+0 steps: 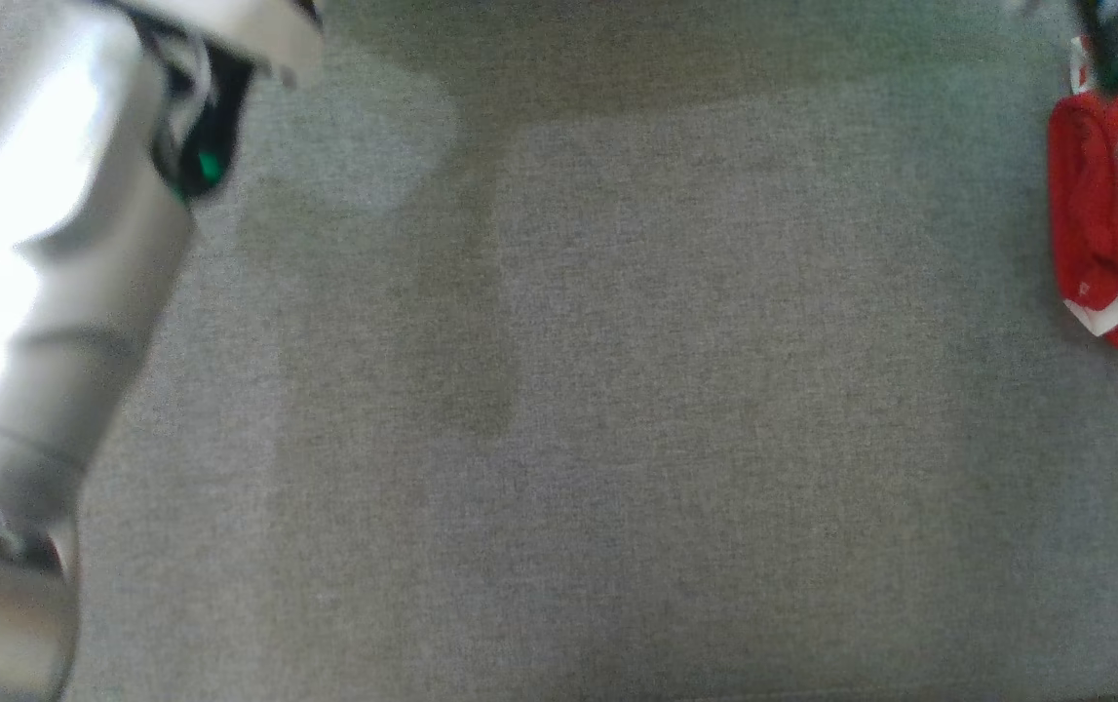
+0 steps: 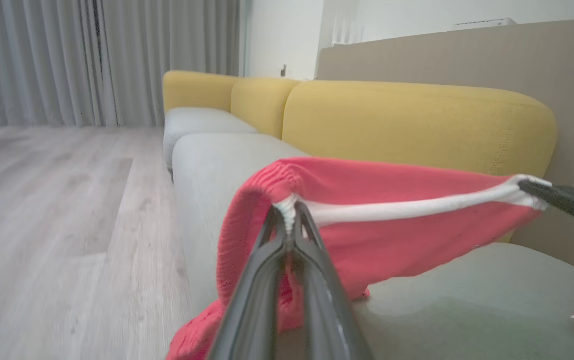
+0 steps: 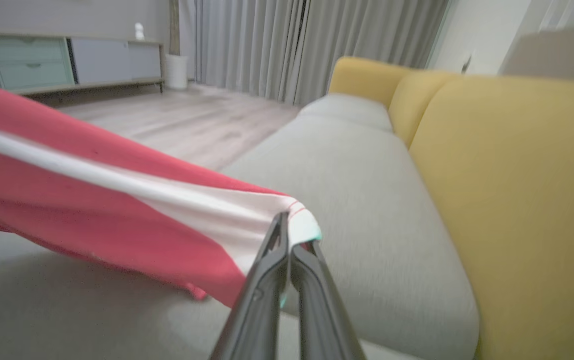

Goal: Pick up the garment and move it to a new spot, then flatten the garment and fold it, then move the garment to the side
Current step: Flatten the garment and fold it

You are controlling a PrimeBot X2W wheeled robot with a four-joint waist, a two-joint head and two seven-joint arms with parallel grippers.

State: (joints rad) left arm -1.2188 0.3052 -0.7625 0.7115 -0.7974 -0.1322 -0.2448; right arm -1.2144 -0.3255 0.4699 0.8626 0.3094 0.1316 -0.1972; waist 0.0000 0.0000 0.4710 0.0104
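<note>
Left fingers [image 2: 260,280] and right fingers [image 3: 265,285] each pinch the garment [image 2: 392,235] over the grey seat [image 3: 367,190] (yellow backrests [image 2: 407,125]).

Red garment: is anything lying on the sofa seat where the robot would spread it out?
Nothing visible does. The grey seat is bare beneath the garment, which hangs stretched between the left end effector and right end effector, both shut on its white-trimmed edge.

I counted 2 red garments [image 2: 392,235], my 1 left gripper [image 2: 291,207], my 1 right gripper [image 3: 287,235], 1 grey sofa [image 3: 367,175], 3 yellow back cushions [image 2: 417,125], 1 white bin [image 3: 176,70]
</note>
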